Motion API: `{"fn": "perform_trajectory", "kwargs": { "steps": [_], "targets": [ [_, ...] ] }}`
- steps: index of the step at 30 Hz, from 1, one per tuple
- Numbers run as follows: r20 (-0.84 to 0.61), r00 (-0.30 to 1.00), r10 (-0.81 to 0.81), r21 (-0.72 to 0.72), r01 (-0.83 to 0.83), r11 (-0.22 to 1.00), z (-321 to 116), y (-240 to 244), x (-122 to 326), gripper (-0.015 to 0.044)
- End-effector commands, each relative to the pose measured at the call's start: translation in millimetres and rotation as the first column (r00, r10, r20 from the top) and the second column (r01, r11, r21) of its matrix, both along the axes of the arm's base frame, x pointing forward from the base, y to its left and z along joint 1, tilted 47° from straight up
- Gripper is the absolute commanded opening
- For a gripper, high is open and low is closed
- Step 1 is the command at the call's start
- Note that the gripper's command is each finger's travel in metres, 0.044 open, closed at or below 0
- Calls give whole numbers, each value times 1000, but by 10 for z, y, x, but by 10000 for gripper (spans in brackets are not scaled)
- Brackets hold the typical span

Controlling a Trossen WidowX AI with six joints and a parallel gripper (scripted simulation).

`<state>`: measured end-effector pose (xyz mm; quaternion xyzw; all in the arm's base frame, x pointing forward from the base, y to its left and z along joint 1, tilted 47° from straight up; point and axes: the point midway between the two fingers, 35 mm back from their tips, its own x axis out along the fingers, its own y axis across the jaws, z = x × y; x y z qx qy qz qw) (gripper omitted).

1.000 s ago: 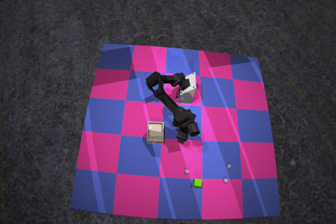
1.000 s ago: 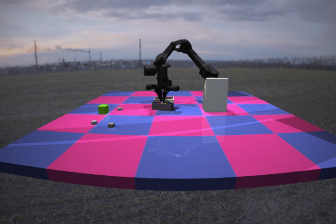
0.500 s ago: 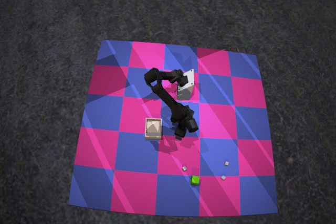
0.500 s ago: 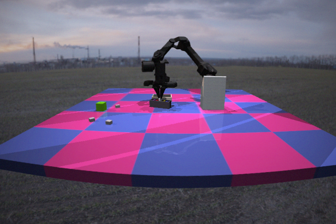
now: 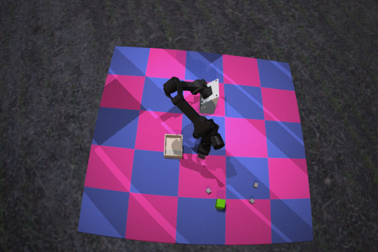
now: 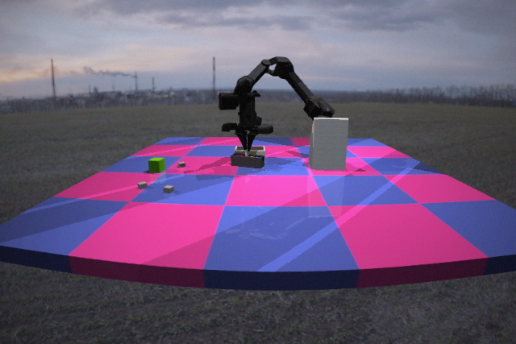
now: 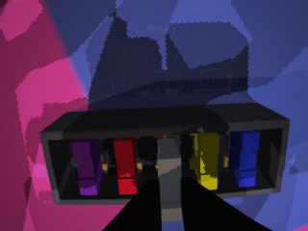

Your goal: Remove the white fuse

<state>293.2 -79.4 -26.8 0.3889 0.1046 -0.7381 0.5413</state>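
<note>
My gripper (image 6: 247, 150) (image 7: 169, 188) is shut on the white fuse (image 7: 169, 166). The fingertips stand just above the dark fuse block (image 6: 247, 161) (image 7: 120, 120). The white fuse looks raised above its neighbours and overlaps the block's near wall in the wrist view; whether its lower end is clear of the slot cannot be told. The purple fuse (image 7: 87, 161) and red fuse (image 7: 125, 159) stand left of it, the yellow fuse (image 7: 208, 149) and blue fuse (image 7: 244, 154) right. The beige tray (image 5: 173, 156) holds nothing visible. The arm hides the block in the top view.
A white cabinet-like box (image 5: 209, 105) (image 6: 329, 144) stands by the arm's base. A green cube (image 5: 220, 203) (image 6: 156, 164) and small grey blocks (image 5: 208, 190) (image 6: 168, 188) lie away from the fuse block. In the exterior view the tray (image 6: 263, 151) shows behind the block.
</note>
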Motion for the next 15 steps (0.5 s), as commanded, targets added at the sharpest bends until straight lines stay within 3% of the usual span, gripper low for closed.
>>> {"fn": "perform_trajectory", "kwargs": {
  "steps": [1, 15],
  "targets": [
    [5, 1000, -5, 5, 5, 1000, 14, 20, 9, 0],
    [4, 1000, -5, 4, 5, 1000, 63, 70, 13, 0]
  ]
}}
